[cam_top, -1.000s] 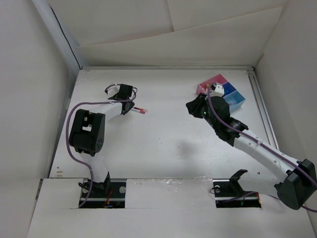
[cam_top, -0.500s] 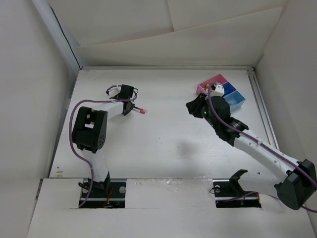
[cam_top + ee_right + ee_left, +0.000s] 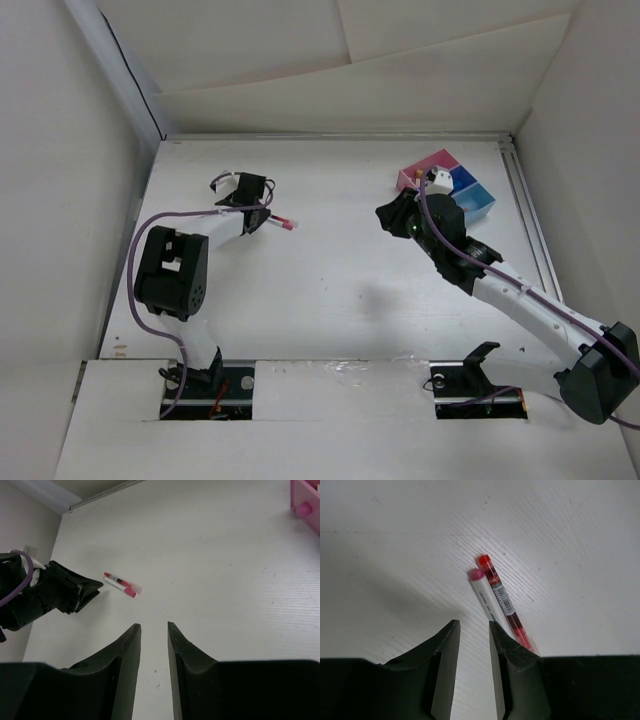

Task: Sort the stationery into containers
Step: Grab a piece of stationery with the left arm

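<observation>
Two thin pens lie side by side on the white table: a red pen (image 3: 503,599) and a white pen with a pink cap (image 3: 484,593). They show as one small red mark (image 3: 284,223) in the top view and as a pair (image 3: 121,584) in the right wrist view. My left gripper (image 3: 474,626) is open and empty, low over the table, with the pens just right of its right finger. My right gripper (image 3: 154,626) is open and empty, above the mid table. The pink (image 3: 424,170), dark blue (image 3: 463,179) and light blue (image 3: 478,201) containers sit at the back right. Other stationery is out of view.
White walls enclose the table on the left, back and right. My right arm's wrist (image 3: 437,200) hangs just in front of the containers. A pink round knob (image 3: 303,509) sits on the outside of the pink tray (image 3: 312,490). My left arm's gripper (image 3: 75,592) shows in the right wrist view beside the pens.
My left arm's elbow has shifted slightly left and down, and its gripper has turned a little beside the pens. The right arm and the pens have not moved.
</observation>
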`<state>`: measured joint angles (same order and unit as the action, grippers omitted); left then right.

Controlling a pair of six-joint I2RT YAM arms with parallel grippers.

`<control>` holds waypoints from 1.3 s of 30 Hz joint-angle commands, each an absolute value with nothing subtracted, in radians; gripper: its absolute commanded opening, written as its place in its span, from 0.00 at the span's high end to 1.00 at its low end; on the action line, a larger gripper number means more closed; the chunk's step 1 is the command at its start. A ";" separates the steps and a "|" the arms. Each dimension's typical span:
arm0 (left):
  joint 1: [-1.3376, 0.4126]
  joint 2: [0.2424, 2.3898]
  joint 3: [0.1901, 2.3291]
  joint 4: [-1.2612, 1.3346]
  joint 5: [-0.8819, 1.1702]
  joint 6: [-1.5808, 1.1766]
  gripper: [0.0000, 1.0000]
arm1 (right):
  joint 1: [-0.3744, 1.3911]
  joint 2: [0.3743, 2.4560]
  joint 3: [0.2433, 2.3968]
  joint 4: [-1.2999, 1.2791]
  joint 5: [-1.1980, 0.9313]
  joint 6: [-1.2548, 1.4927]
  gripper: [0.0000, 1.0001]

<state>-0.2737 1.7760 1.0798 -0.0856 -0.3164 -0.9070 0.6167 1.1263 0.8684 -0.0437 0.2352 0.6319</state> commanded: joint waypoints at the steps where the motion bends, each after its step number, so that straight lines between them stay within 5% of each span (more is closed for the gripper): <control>1: -0.272 1.733 1.087 -0.075 -0.318 -0.904 0.73 | 0.623 1.120 0.881 -0.003 0.230 0.618 0.66; 39: -0.272 1.853 1.156 -0.034 -0.279 -0.904 0.69 | 0.632 1.147 0.890 -0.003 0.212 0.618 0.66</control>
<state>-0.2737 1.8336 1.0958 -0.0189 -0.2790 -0.9062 0.6235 1.1446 0.8684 -0.0441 0.2199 0.6315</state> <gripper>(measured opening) 0.309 0.338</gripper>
